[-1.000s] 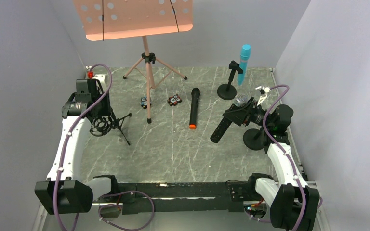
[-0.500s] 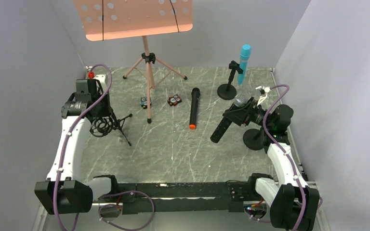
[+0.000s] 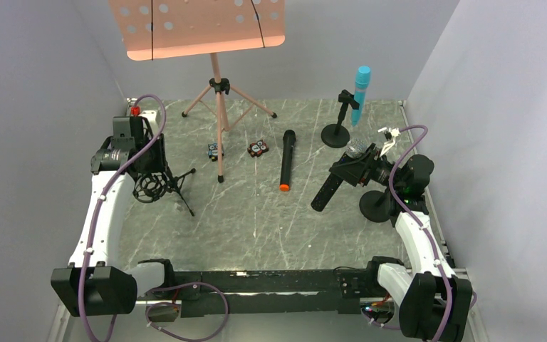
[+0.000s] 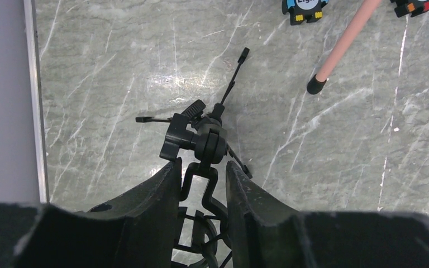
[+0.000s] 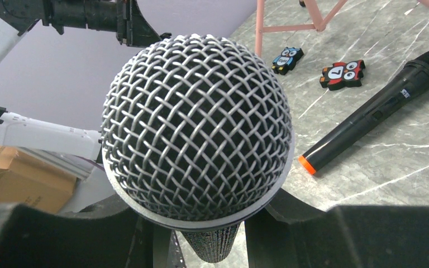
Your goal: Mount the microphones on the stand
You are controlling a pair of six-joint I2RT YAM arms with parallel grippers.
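Note:
The turquoise microphone (image 3: 361, 87) stands upright in the clip of a black round-base stand (image 3: 336, 135) at the back right. The black microphone with the orange end (image 3: 285, 161) lies flat mid-table; it also shows in the right wrist view (image 5: 377, 109). My right gripper (image 3: 352, 171) is shut on the black microphone with the silver mesh head (image 5: 195, 128), held tilted above the table beside a second round-base stand (image 3: 377, 205). My left gripper (image 4: 203, 167) is closed around the bracket of a small black tripod stand (image 4: 206, 142) with a ring mount (image 3: 158, 187).
A pink music stand (image 3: 218, 92) with a perforated desk (image 3: 196, 25) stands at the back centre, one leg (image 4: 343, 44) near the tripod. Two small owl-shaped clips (image 3: 215, 150) (image 3: 258, 148) lie by its feet. Grey walls enclose the table on the left, back and right.

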